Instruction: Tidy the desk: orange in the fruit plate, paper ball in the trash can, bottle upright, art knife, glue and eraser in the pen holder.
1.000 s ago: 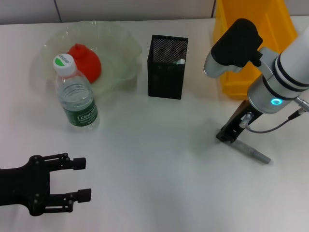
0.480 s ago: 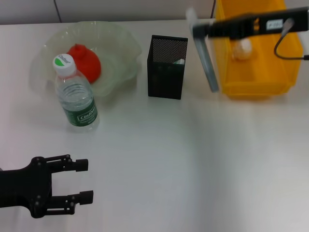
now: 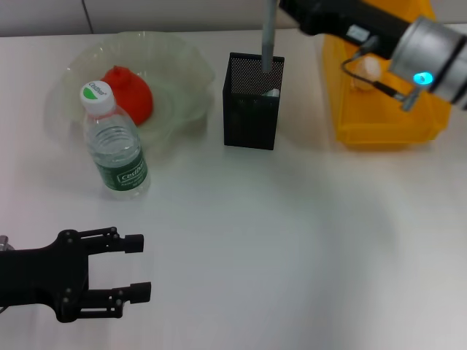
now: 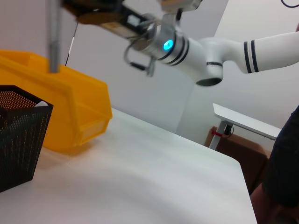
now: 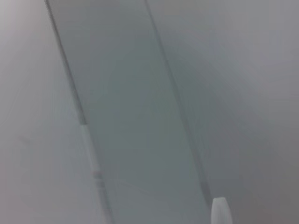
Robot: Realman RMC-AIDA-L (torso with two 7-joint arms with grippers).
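My right gripper (image 3: pixel 283 6) is at the top edge of the head view, shut on the grey art knife (image 3: pixel 268 40). The knife hangs upright, its lower end at the mouth of the black mesh pen holder (image 3: pixel 252 109). In the left wrist view the knife (image 4: pixel 54 37) stands above the holder (image 4: pixel 16 140). The orange (image 3: pixel 128 92) lies in the clear fruit plate (image 3: pixel 182 65). The bottle (image 3: pixel 114 143) stands upright in front of the plate. The paper ball (image 3: pixel 368 69) lies in the yellow trash can (image 3: pixel 379 124). My left gripper (image 3: pixel 137 267) is open and empty at the front left.
Something white (image 3: pixel 272 92) shows inside the pen holder. The right arm (image 3: pixel 430 55) reaches over the yellow can. In the left wrist view the can (image 4: pixel 74 112) stands behind the holder. White tabletop (image 3: pixel 306 240) spreads across the front.
My right gripper lifted the art knife off the table at the right and carried it up and left; it now hangs upright over the pen holder. My left gripper shifted slightly right.
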